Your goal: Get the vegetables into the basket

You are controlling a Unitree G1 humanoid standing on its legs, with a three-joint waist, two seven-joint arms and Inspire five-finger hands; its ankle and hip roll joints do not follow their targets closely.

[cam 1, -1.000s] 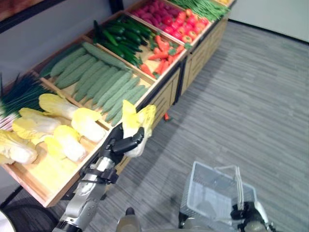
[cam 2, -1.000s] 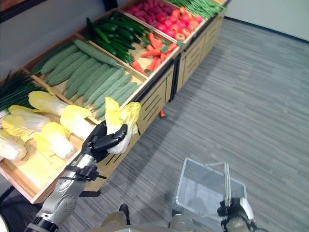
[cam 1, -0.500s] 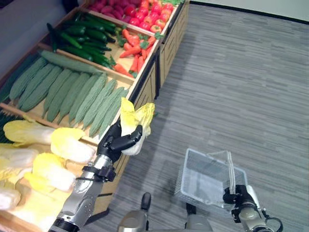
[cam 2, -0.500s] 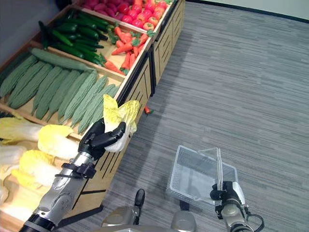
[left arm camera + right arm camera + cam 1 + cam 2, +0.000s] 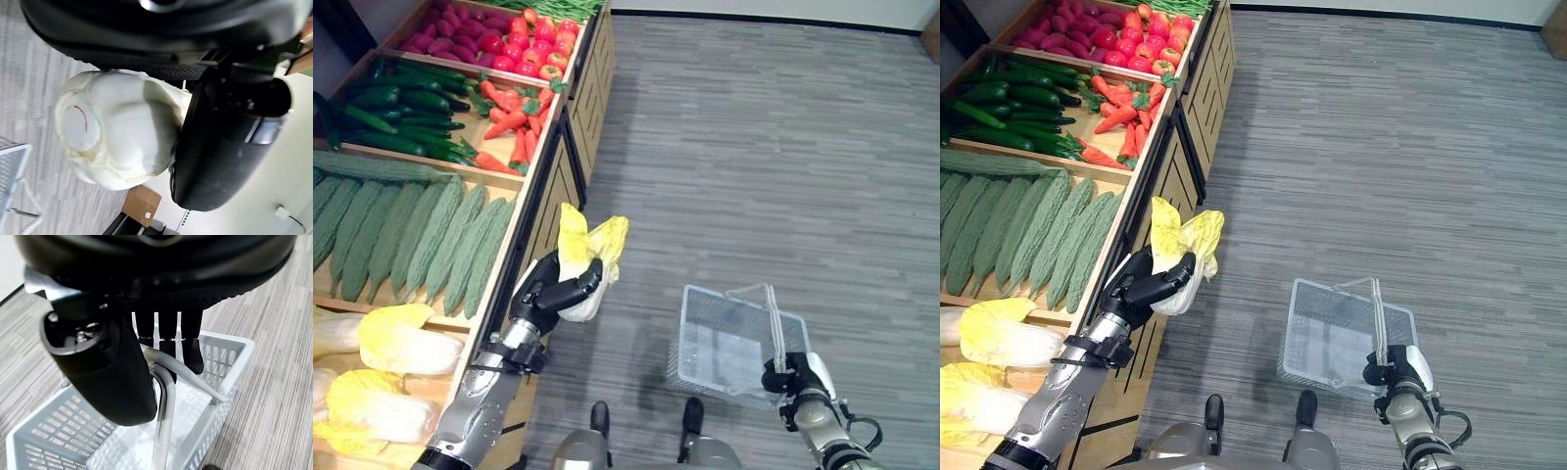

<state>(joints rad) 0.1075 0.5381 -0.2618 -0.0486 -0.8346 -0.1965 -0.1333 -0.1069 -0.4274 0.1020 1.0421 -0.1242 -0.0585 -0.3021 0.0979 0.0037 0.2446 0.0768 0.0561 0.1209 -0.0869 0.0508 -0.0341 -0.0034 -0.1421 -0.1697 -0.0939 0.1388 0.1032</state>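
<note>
The left hand (image 5: pixel 551 291) has its dark fingers and thumb curled round the pale lower half of a napa cabbage (image 5: pixel 584 253), which it holds up in the air just off the front edge of the wooden produce stand (image 5: pixel 546 186), over the grey floor (image 5: pixel 773 147). In the left wrist view the thumb lies across one flank of the white base, and the cut stem end faces outward, uncovered. The firm, ribbed base looks like the right place to hold it; the yellow, frilly leaf tips stand free above the fingers and would probably crumple or tear if squeezed. It seems light for its bulk and fairly stiff low down, though its smooth skin could slip in a loose hold; whether it is real produce or a replica is hard to tell from here. The right hand (image 5: pixel 1393 370) is clenched on the handles of the basket (image 5: pixel 729 336), a white mesh carrier hanging low on the robot's right side, well apart from the cabbage; in the right wrist view the fingers hook over the thin handles, and the inside appears empty. Lowering the cabbage in base first would spare the leaves. On the stand behind lie more cabbages (image 5: pixel 403 340), bitter gourds (image 5: pixel 401 235), cucumbers (image 5: pixel 396 113), carrots (image 5: pixel 509 122) and tomatoes (image 5: pixel 533 44).
</note>
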